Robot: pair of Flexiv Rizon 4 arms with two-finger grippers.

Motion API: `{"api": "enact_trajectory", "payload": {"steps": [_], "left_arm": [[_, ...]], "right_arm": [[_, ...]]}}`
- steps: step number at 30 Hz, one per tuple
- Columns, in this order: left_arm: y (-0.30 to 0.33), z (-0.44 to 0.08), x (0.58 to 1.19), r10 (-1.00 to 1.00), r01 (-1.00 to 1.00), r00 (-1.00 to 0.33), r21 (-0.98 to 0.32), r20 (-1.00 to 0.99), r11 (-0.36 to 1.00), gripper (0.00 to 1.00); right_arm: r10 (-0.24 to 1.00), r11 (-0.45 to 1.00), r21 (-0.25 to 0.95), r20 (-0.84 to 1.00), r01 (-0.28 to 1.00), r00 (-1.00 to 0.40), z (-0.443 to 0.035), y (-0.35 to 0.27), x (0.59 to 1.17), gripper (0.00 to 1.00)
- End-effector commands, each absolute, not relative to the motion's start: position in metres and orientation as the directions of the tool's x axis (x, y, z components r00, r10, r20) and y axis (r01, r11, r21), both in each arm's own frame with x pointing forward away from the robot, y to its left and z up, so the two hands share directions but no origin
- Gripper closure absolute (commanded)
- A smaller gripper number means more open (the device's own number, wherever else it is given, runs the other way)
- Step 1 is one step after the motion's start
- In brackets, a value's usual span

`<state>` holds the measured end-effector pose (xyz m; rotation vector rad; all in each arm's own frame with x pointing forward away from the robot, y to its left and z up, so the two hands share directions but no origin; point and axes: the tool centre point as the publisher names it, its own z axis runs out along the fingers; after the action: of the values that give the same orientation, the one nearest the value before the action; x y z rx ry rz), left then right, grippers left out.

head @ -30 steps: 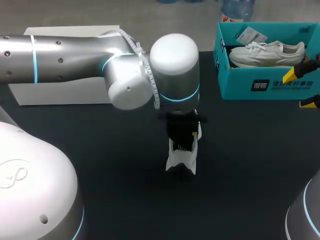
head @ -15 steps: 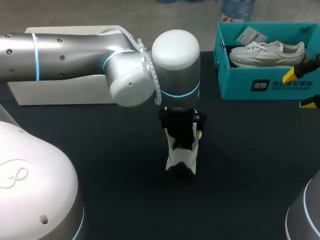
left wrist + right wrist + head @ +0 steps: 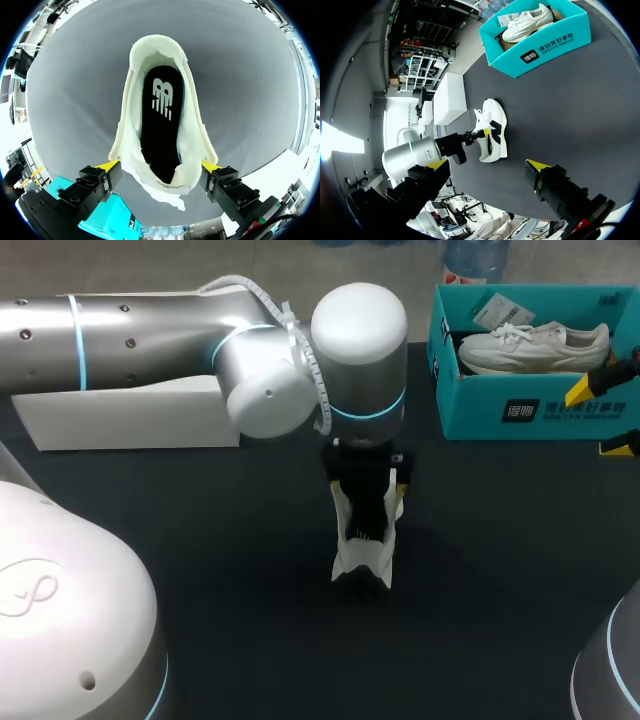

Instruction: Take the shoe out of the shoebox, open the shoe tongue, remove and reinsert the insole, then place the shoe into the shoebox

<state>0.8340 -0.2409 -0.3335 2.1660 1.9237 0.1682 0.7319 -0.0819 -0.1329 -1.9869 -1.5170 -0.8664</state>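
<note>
Currently, head view: left gripper (image 3: pixel 368 525) hovering over shoe (image 3: pixel 352 562) mid-table, shoebox (image 3: pixel 480 412) well apart. Left wrist view: fingers (image 3: pixel 108 166) spreading wide astride shoe, holding nothing; insole (image 3: pixel 160 125) lying inside, needing a heel-edge pinch. Right wrist view: right gripper (image 3: pixel 487 165) hanging open, empty

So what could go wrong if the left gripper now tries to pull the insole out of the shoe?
1. The shoe stands free on the table, and the right gripper is open and far from it, so pulling the insole may lift the whole shoe.
2. The tongue hangs toward the left gripper, which might snag it.
3. The shoebox already holds another shoe, so room for the return looks tight.
</note>
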Motion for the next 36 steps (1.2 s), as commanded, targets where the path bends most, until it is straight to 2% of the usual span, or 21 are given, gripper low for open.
{"api": "enact_trajectory", "payload": {"steps": [1,3,4,5,7,9,11,12,14,15,16,36], "left_arm": [[-0.243,-0.327,0.84,0.991,0.961,0.119,0.259,-0.068,-0.098,0.0],[-0.242,-0.322,0.843,0.991,0.958,0.117,0.269,-0.069,-0.095,0.0],[-0.242,-0.319,0.845,0.991,0.954,0.116,0.284,-0.068,-0.092,0.25],[-0.242,-0.316,0.847,0.991,0.951,0.112,0.297,-0.069,-0.087,0.3],[-0.24,-0.307,0.852,0.992,0.95,0.102,0.304,-0.079,-0.073,0.26],[-0.238,-0.298,0.859,0.992,0.949,0.087,0.31,-0.09,-0.055,0.28],[-0.235,-0.292,0.864,0.993,0.948,0.079,0.316,-0.092,-0.046,0.38],[-0.234,-0.29,0.866,0.993,0.947,0.076,0.319,-0.091,-0.043,0.5],[-0.233,-0.286,0.871,0.994,0.944,0.071,0.327,-0.085,-0.039,0.63],[-0.232,-0.285,0.872,0.994,0.945,0.069,0.326,-0.085,-0.038,0.73],[-0.232,-0.284,0.873,0.994,0.945,0.068,0.325,-0.085,-0.037,1.0],[-0.221,-0.302,0.857,0.994,0.98,0.081,0.188,-0.067,-0.068,1.0]], "right_arm": [[0.654,-0.263,-0.005,0.734,0.965,0.182,-0.133,-0.082,0.732,0.0],[0.654,-0.263,-0.005,0.734,0.965,0.182,-0.133,-0.082,0.732,0.0],[0.654,-0.263,-0.005,0.734,0.965,0.182,-0.133,-0.082,0.732,0.0],[0.654,-0.263,-0.005,0.734,0.965,0.182,-0.133,-0.082,0.732,0.0],[0.654,-0.263,-0.005,0.734,0.965,0.182,-0.133,-0.082,0.732,0.0],[0.654,-0.263,-0.005,0.734,0.965,0.182,-0.133,-0.082,0.732,0.0],[0.654,-0.263,-0.005,0.734,0.965,0.182,-0.133,-0.082,0.732,0.0],[0.654,-0.263,-0.005,0.734,0.965,0.182,-0.133,-0.082,0.732,0.0],[0.654,-0.263,-0.005,0.734,0.965,0.182,-0.133,-0.082,0.732,0.0],[0.654,-0.263,-0.005,0.734,0.965,0.182,-0.133,-0.082,0.732,0.0],[0.654,-0.263,-0.005,0.734,0.965,0.182,-0.133,-0.082,0.732,0.0],[0.654,-0.263,-0.005,0.734,0.965,0.182,-0.133,-0.082,0.732,0.0]]}}
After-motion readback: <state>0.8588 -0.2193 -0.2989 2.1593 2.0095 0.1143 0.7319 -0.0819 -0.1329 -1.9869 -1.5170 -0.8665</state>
